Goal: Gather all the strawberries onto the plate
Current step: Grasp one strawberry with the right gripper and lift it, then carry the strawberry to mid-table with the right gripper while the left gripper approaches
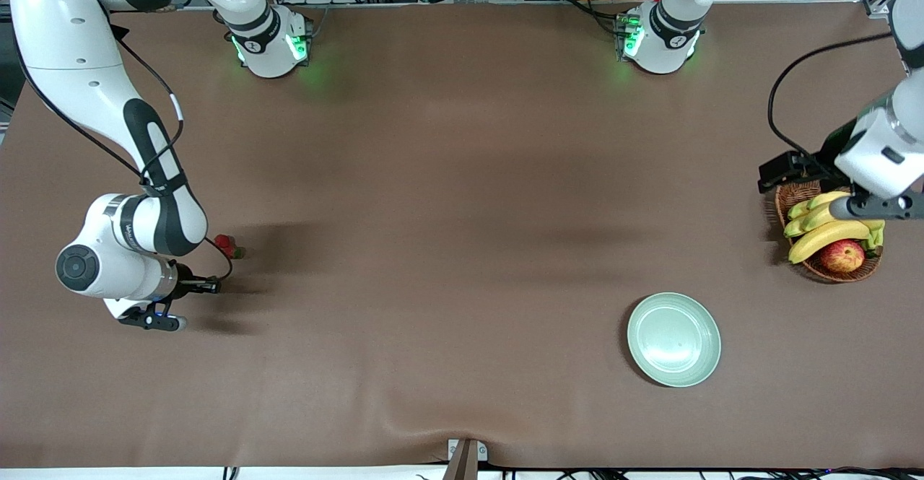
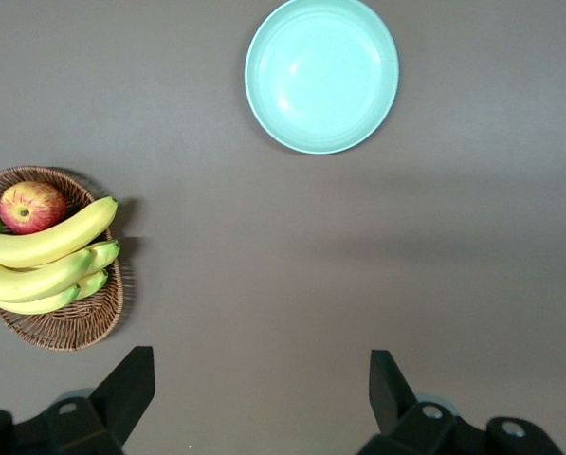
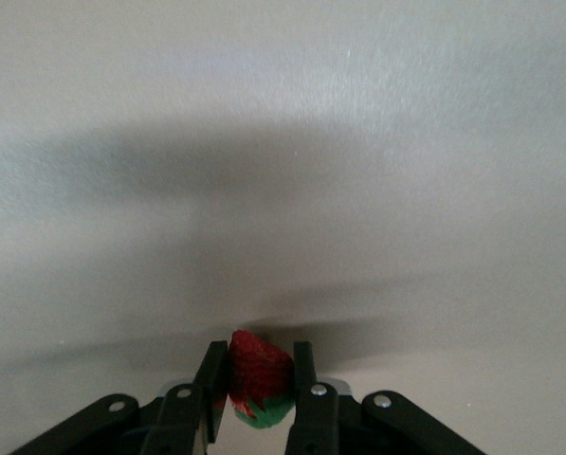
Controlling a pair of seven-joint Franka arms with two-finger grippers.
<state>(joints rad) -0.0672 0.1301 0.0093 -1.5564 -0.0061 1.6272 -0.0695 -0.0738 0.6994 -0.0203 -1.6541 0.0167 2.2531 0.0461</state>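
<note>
My right gripper point(image 3: 261, 389) is shut on a red strawberry point(image 3: 258, 372) with a green cap, low over the table at the right arm's end point(image 1: 214, 286). A second strawberry point(image 1: 229, 247) lies on the table beside that arm, farther from the front camera than the gripper. The pale mint-green plate point(image 1: 673, 339) point(image 2: 321, 74) sits bare toward the left arm's end, near the front edge. My left gripper point(image 2: 262, 389) point(image 1: 877, 207) hangs open and holds nothing, up over the wicker basket point(image 1: 830, 238), where the left arm is moving.
The wicker basket point(image 2: 60, 318) holds bananas point(image 1: 826, 234) and a red-yellow apple point(image 1: 842, 255), farther from the front camera than the plate. A brown cloth covers the table. A small clamp point(image 1: 465, 455) sits at the front edge.
</note>
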